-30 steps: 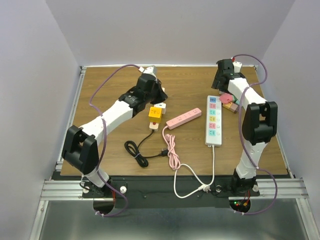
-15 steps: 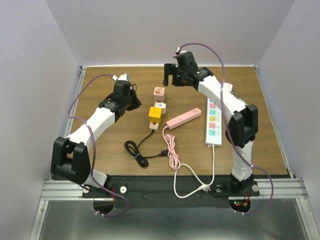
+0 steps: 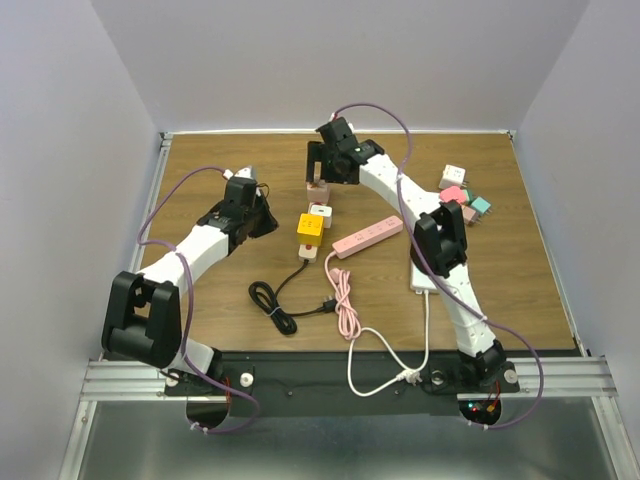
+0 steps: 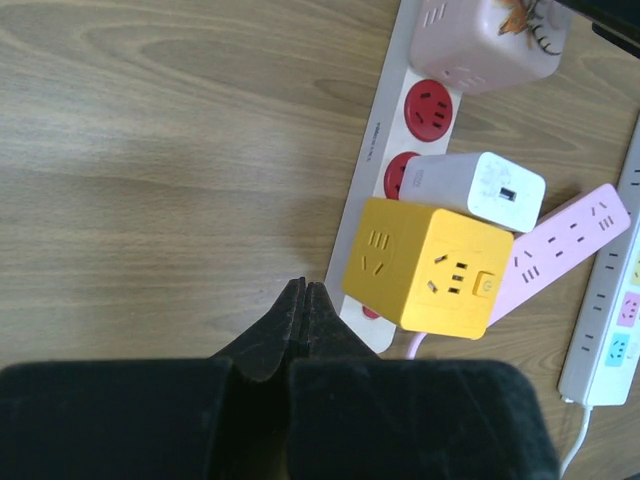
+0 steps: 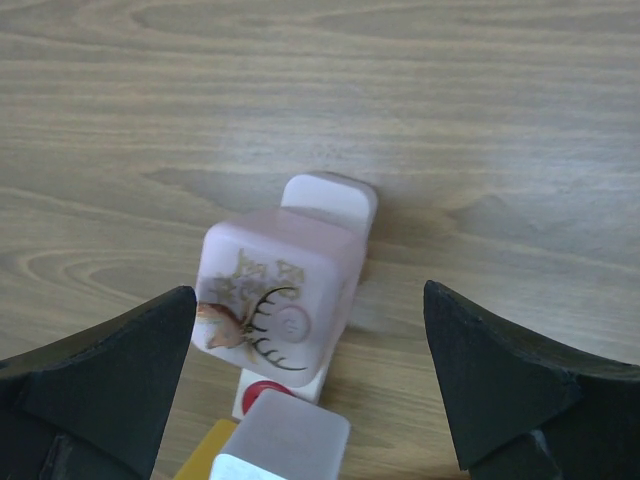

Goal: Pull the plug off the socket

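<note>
right pincer [image 5: 310, 300] released, one finger either side of pink plug [image 5: 280, 290] seated on socket strip [image 4: 385, 120]. left pincer [image 4: 300, 300] clenched, empty; yellow cube [image 4: 430, 265] at its 2 o'clock.

Pale pink cube plug [image 5: 280, 300] carried a brown-and-black deer print. Socket strip [image 4: 388, 130] was white with red outlets. Cube adapter [image 4: 430, 268] was yellow, charger [image 4: 470, 190] white, power strip [image 3: 368, 236] pink, cable [image 3: 270, 298] black. Tabletop [image 3: 520, 280] showed brown wood grain.
</note>
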Robot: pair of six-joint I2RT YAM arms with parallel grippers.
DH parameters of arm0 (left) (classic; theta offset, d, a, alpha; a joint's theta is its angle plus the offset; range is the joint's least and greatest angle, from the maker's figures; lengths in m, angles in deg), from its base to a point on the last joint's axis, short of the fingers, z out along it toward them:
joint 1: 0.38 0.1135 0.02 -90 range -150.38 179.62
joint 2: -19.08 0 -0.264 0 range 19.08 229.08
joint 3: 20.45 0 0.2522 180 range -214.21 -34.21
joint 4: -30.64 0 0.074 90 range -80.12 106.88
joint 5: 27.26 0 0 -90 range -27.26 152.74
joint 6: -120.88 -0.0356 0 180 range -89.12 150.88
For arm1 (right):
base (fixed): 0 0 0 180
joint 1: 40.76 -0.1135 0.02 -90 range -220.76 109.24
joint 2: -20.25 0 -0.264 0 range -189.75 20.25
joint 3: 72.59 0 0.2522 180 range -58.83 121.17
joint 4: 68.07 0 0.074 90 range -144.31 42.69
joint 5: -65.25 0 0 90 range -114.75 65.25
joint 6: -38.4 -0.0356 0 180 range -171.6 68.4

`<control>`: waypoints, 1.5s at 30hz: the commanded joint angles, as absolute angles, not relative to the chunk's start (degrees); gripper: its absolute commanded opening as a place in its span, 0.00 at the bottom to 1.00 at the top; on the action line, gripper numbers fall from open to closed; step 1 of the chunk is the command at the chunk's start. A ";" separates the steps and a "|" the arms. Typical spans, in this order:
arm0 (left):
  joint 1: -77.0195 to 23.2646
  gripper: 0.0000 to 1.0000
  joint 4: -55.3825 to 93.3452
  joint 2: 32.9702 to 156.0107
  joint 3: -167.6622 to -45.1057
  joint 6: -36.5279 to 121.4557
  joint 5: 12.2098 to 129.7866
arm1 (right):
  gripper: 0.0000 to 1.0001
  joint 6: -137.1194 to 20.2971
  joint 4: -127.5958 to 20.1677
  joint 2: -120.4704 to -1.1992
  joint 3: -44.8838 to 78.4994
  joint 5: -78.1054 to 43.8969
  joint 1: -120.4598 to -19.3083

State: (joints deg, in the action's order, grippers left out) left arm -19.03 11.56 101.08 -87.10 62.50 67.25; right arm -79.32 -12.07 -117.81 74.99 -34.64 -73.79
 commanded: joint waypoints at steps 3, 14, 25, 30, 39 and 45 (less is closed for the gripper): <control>-18.92 0.00 15.73 101.08 -84.58 61.91 68.71 | 1.00 -83.67 -11.59 -120.29 80.82 -35.73 -76.70; -18.92 0.00 18.28 102.67 -82.38 62.35 70.56 | 0.97 -86.58 -7.38 -126.53 81.98 -38.54 -77.41; -18.92 0.00 19.34 104.77 -84.57 60.33 71.26 | 0.00 -80.79 -12.46 -119.00 74.10 -32.95 -75.30; -18.92 0.00 22.23 107.68 -88.88 57.43 74.15 | 0.00 -76.56 -24.49 -110.82 60.56 -17.93 -71.61; -19.45 0.38 34.80 115.75 -91.16 59.01 88.13 | 0.00 -77.17 -30.58 -109.21 51.57 0.39 -69.32; -22.96 0.49 35.95 120.76 -94.33 56.81 91.39 | 0.00 -78.40 -31.19 -110.18 51.83 2.24 -69.32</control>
